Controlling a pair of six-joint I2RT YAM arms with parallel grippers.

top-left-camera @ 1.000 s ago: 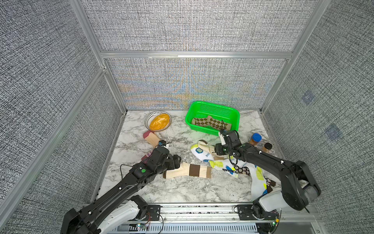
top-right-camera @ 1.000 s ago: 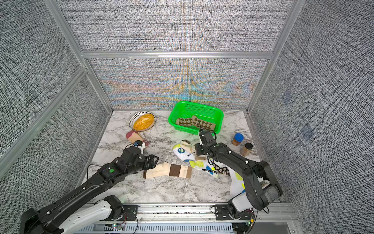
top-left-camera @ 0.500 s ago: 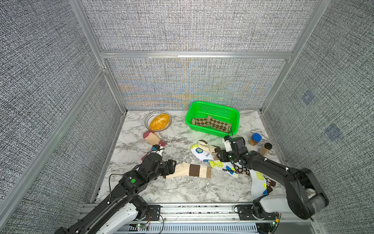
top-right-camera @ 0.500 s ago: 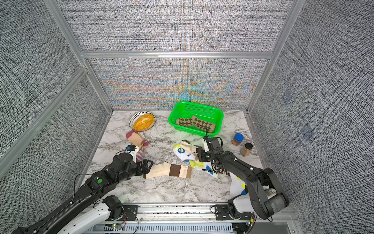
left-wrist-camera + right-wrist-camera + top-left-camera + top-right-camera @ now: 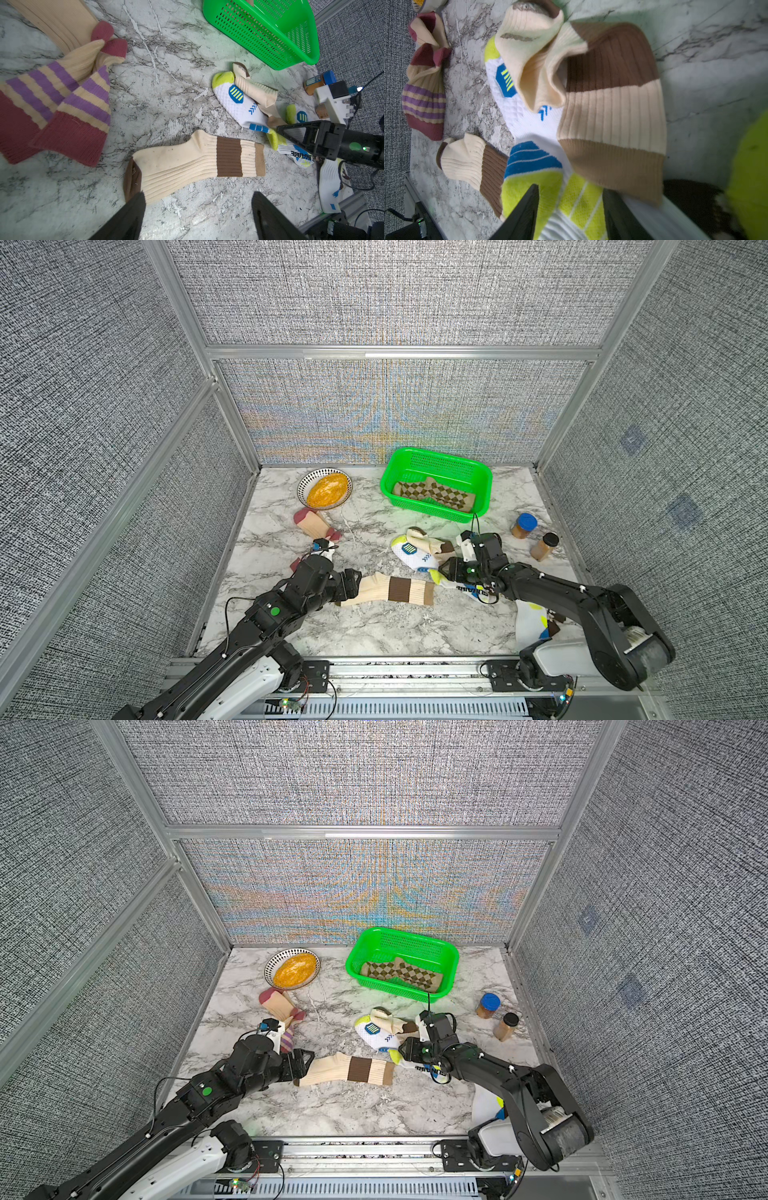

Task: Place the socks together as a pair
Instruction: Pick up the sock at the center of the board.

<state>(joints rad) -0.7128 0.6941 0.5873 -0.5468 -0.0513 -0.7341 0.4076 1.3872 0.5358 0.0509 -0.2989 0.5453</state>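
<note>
Left gripper (image 5: 352,580) gapes empty; from above I see the banded sock (image 5: 395,591) at its 3 o'clock, lying 9-to-3.

This is a robotics lab test cell, not a home. Grey woven panels (image 5: 374,294) set in aluminium framing (image 5: 399,352) box in a marble-patterned surface (image 5: 374,630) on three sides. A left arm (image 5: 270,614) and a right arm (image 5: 561,597) are mounted on a metal rail (image 5: 407,672) at the front edge. Socks (image 5: 395,591), a green basket (image 5: 432,511), a bowl (image 5: 303,485) and two jars (image 5: 524,526) serve as household props.
</note>
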